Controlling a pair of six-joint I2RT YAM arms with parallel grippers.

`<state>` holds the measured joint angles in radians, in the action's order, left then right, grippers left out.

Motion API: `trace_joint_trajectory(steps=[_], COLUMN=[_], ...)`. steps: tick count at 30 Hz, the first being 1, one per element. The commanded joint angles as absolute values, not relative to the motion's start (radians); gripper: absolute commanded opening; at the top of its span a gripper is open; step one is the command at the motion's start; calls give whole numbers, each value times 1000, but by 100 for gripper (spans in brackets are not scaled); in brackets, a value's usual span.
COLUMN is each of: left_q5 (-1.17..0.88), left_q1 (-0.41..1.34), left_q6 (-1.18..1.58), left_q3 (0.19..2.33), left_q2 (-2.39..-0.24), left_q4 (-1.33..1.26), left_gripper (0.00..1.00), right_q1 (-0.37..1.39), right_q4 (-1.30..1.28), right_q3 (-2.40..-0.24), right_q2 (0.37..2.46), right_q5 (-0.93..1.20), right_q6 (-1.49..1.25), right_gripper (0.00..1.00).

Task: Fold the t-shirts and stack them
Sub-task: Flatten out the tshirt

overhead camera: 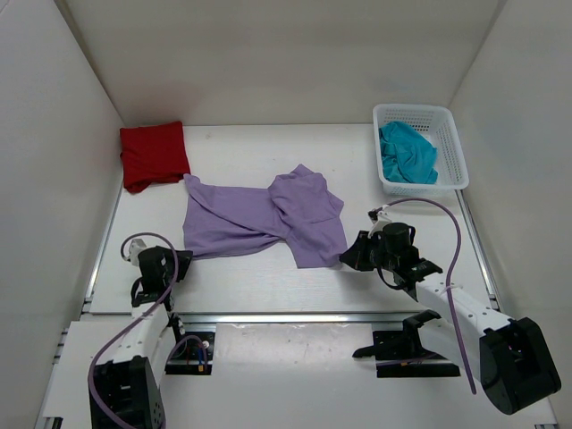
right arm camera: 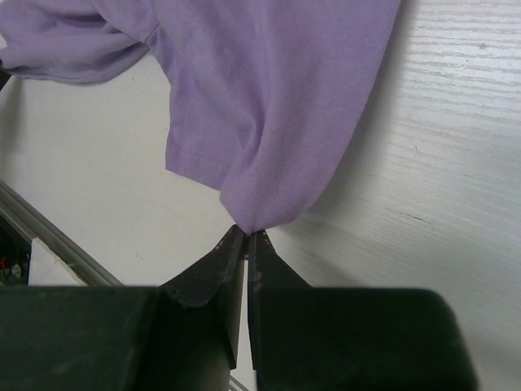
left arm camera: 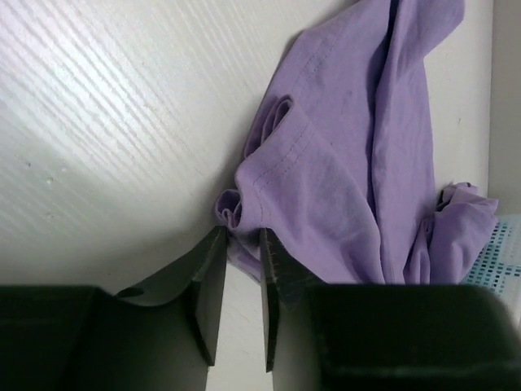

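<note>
Where the purple shirt (overhead camera: 259, 219) lies rumpled mid-table, the right gripper (right arm camera: 246, 236) is clamped on its near right corner. Left gripper (left arm camera: 242, 240): jaws slightly apart at the near left corner, grip unclear. Red shirt (overhead camera: 154, 154) folded, far left. Basket (overhead camera: 413, 110) holds the teal shirt (overhead camera: 407, 152).

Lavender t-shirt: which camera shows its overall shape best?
Top external: the whole lavender t-shirt lies crumpled mid-table. Left wrist shows only the part stretching from the left gripper; right wrist only the part stretching from the right gripper.

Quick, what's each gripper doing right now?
Left gripper: partly closed around lavender t-shirt corner; grip cannot be told.
Right gripper: shut on the lavender t-shirt.
</note>
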<state>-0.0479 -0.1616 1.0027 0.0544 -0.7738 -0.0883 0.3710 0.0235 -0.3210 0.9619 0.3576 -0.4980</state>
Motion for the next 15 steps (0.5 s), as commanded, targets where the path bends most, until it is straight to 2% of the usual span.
trace_joint_trajectory(steps=[1, 4, 5, 6, 7, 9, 11, 12, 13, 15], left_q5=[-9, -2, -3, -9, -9, -18, -14, -6, -3, 29], left_q1=[-140, -129, -130, -132, -126, -123, -107, -95, -91, -66], left_q6=[980, 992, 991, 992, 992, 989, 970, 956, 942, 924], left_q3=[32, 31, 29, 26, 34, 41, 67, 84, 92, 120], left_q2=[-738, -718, -716, -715, -715, -710, -698, -698, -689, -686], left_q4=[-6, 35, 26, 26, 20, 23, 46, 75, 92, 164], left_gripper=[33, 29, 34, 48, 53, 71, 79, 77, 63, 43], right_q1=[376, 373, 373, 365, 368, 374, 373, 379, 371, 364], right_q4=[65, 71, 74, 72, 69, 72, 78, 80, 81, 86], right_q3=[-327, -321, -324, -322, -324, -327, -325, -325, -319, -324], right_q2=[960, 954, 953, 960, 956, 959, 965, 966, 966, 965], right_q5=[365, 361, 364, 361, 374, 370, 376, 374, 374, 377], right_q6=[-496, -495, -492, -498, -494, -492, -492, -492, -491, -491], right_gripper=[0, 0, 0, 0, 0, 0, 0, 0, 0, 0])
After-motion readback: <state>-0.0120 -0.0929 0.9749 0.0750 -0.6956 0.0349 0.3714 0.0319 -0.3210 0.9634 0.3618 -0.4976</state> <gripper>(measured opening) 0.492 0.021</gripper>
